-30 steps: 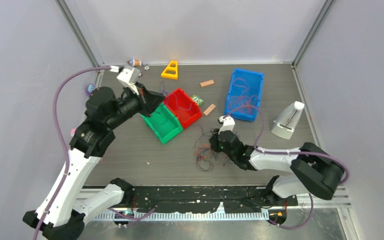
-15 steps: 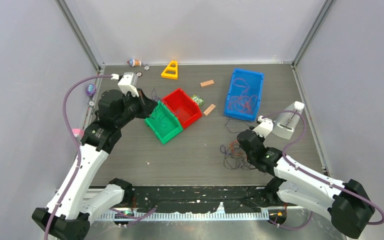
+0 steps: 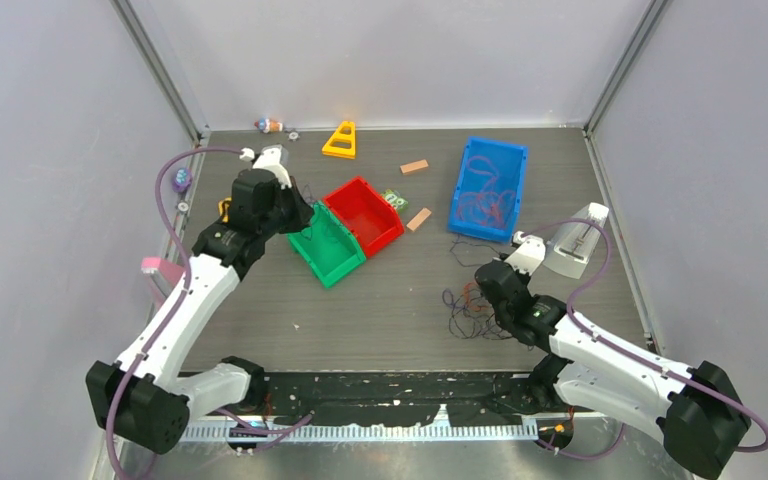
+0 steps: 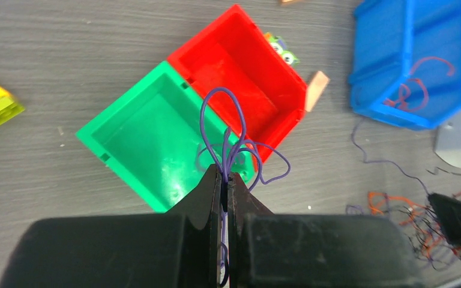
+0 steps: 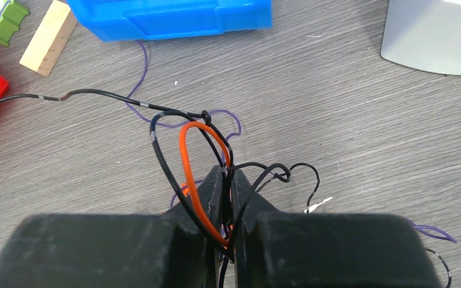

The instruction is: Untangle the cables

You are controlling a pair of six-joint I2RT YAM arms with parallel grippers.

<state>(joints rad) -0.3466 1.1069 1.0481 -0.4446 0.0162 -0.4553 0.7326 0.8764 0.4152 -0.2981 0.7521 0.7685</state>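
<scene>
My left gripper (image 4: 225, 175) is shut on a looped purple cable (image 4: 219, 114) and holds it above the green bin (image 4: 156, 141); in the top view it (image 3: 305, 210) is at that bin's far-left corner. My right gripper (image 5: 227, 173) is shut on a tangle of black and orange cables (image 5: 183, 150) just above the table. In the top view it (image 3: 488, 285) sits on the tangled pile of cables (image 3: 468, 312) right of centre. More orange-red cables (image 3: 480, 195) lie in the blue bin (image 3: 513, 160).
A red bin (image 3: 365, 213) adjoins the green bin (image 3: 328, 250). A grey wedge-shaped object (image 3: 575, 240) stands at the right. Two tan blocks (image 3: 419, 218), a small owl toy (image 3: 394, 199) and a yellow triangle (image 3: 340, 140) lie toward the back. Small items sit at the back-left corner.
My right arm swung right and dragged the tangle from the table's centre to the right. My left arm drew down and in, carrying the purple cable over the green bin.
</scene>
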